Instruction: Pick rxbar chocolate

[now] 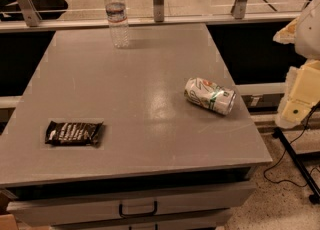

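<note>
Jaws are on the cream plastic robot arm (300, 94) at the right edge, off the grey tabletop (140, 74); they're wide open. Nearest is the white-and-green soda can (210, 95), on its side right of centre. The dark glossy-wrapped rxbar chocolate (74, 133) lies flat front-left, well apart from the arm; a clear plastic water bottle (117, 16) stands upright at the far edge.

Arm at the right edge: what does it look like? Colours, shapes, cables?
The arm is a rounded white shell at the right edge. Below it, the end effector is a boxy pale-yellow block with a small dark round spot low down. No lettering or cables show on it.
</note>
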`<action>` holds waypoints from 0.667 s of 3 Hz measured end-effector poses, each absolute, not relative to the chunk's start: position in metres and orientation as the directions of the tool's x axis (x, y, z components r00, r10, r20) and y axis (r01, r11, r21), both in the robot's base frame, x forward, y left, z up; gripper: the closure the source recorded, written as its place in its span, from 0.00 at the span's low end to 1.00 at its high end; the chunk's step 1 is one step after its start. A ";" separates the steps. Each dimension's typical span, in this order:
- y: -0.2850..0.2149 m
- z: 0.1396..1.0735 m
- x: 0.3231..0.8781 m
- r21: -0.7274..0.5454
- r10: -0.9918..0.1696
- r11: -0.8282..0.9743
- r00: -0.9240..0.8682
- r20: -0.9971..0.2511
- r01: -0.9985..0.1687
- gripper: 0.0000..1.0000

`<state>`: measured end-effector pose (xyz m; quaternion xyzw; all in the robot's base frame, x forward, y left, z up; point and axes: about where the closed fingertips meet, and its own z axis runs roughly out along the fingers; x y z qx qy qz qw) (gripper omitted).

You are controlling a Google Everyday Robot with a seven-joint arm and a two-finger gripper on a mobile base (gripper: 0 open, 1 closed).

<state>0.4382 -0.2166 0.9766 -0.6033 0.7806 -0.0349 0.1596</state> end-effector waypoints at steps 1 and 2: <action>-0.217 0.977 0.438 -0.247 -0.953 0.270 -0.221 -0.207 -0.931 0.00; -0.212 0.977 0.440 -0.245 -0.951 0.267 -0.213 -0.226 -0.932 0.00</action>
